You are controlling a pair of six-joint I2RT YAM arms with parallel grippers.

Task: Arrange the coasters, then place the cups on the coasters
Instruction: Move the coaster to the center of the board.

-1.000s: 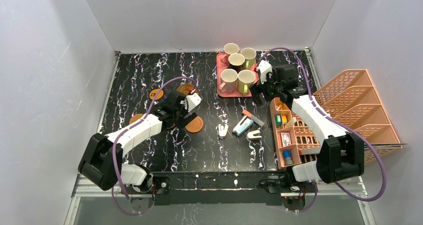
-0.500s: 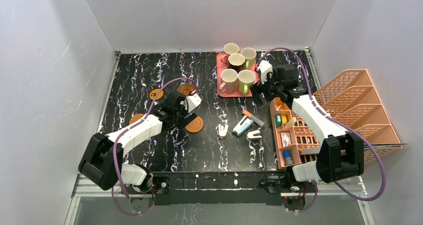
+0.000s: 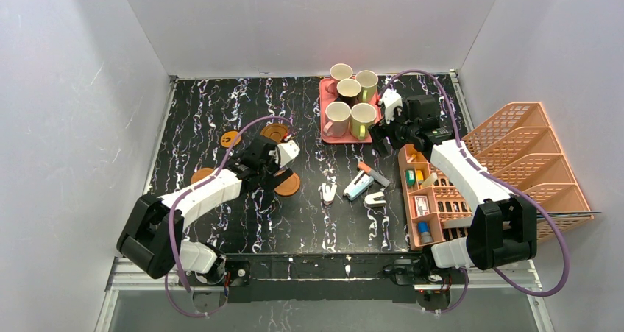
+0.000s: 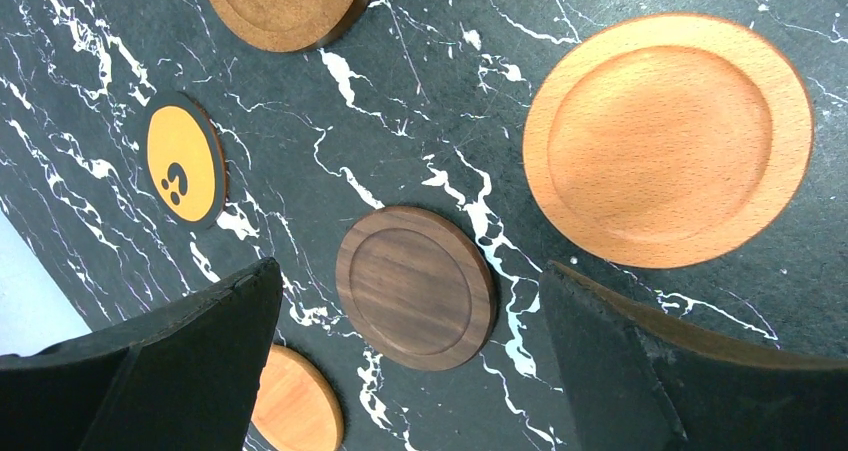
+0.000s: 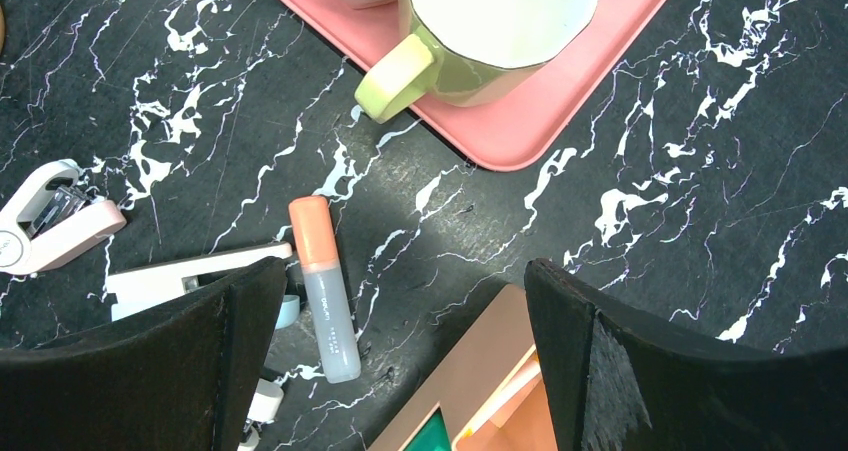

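Observation:
Several round coasters lie on the black marble table's left half. In the left wrist view a dark walnut coaster [image 4: 415, 287] sits below and between my left gripper's [image 4: 410, 271] spread fingers, untouched. Around it are a large orange coaster [image 4: 668, 138], a brown one [image 4: 285, 6], a small orange disc [image 4: 184, 163] and another orange coaster [image 4: 295, 399]. From above, my left gripper [image 3: 271, 168] hides the dark one. Several cups stand on the pink tray [image 3: 327, 137], among them a pink cup [image 3: 337, 117] and a yellow-green cup [image 3: 363, 118]. My right gripper [image 3: 380, 129] hangs open beside the tray, empty.
Near the table's middle lie a grey-and-orange marker [image 5: 325, 291], a white stapler [image 5: 50, 231] and small white clips [image 3: 329, 193]. A peach desk organiser [image 3: 423, 199] and slanted file racks [image 3: 530, 155] fill the right side. White walls enclose the table.
My left gripper has crept slightly rightward and nearer over the coasters. The right arm and all objects have stayed put.

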